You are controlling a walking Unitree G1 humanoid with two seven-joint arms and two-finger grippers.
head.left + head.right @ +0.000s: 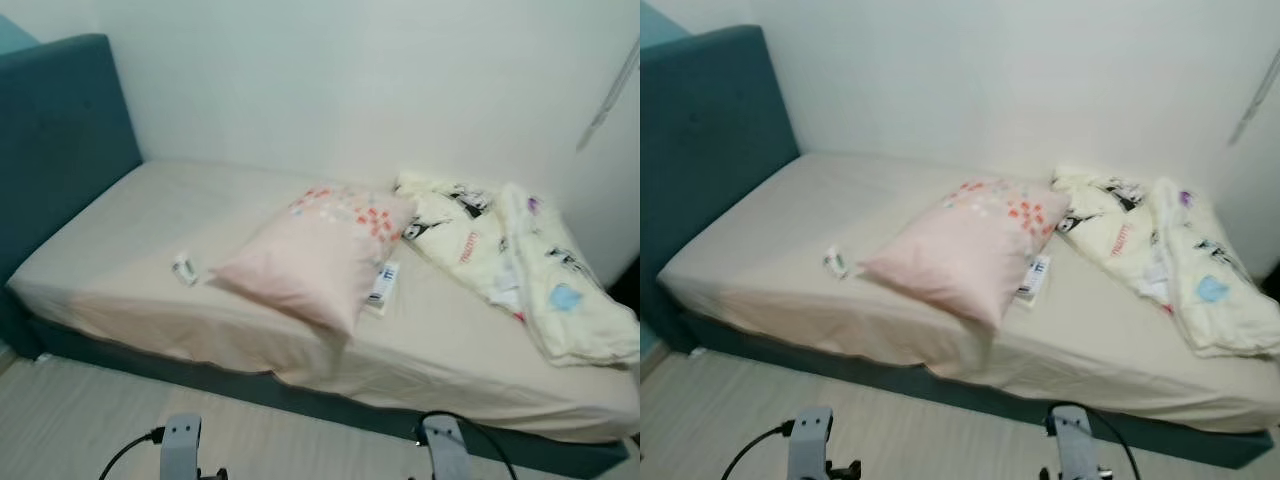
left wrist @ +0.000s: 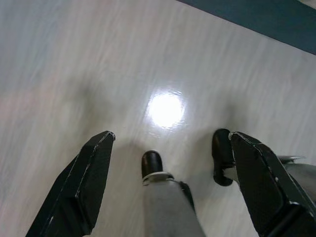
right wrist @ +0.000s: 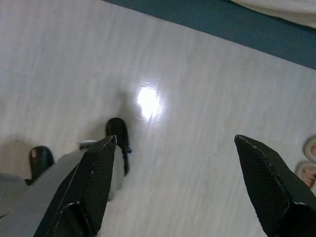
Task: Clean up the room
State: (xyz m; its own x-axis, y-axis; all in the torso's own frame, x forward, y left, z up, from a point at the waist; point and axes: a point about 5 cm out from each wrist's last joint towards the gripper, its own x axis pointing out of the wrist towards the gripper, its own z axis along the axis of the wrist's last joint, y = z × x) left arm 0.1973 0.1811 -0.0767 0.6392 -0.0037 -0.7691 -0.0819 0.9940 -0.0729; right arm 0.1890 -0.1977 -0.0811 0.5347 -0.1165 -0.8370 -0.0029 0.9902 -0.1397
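Note:
A pink pillow (image 1: 320,255) with a patterned corner lies askew across the middle of the bed (image 1: 130,240). A crumpled cream blanket (image 1: 520,260) with cartoon prints is bunched at the bed's right end. A small white item (image 1: 185,268) lies left of the pillow, and a white tag or packet (image 1: 383,285) peeks out from under the pillow's right side. Both arms hang low over the floor in front of the bed. My left gripper (image 2: 170,173) is open with nothing in it. My right gripper (image 3: 175,180) is open and empty too.
The bed has a teal headboard (image 1: 60,140) on the left and a teal base (image 1: 300,395) along the pale wood floor (image 1: 80,410). A white wall runs behind it. My own feet (image 2: 152,163) show below the grippers, and a person's toes (image 3: 308,170) sit near the right gripper.

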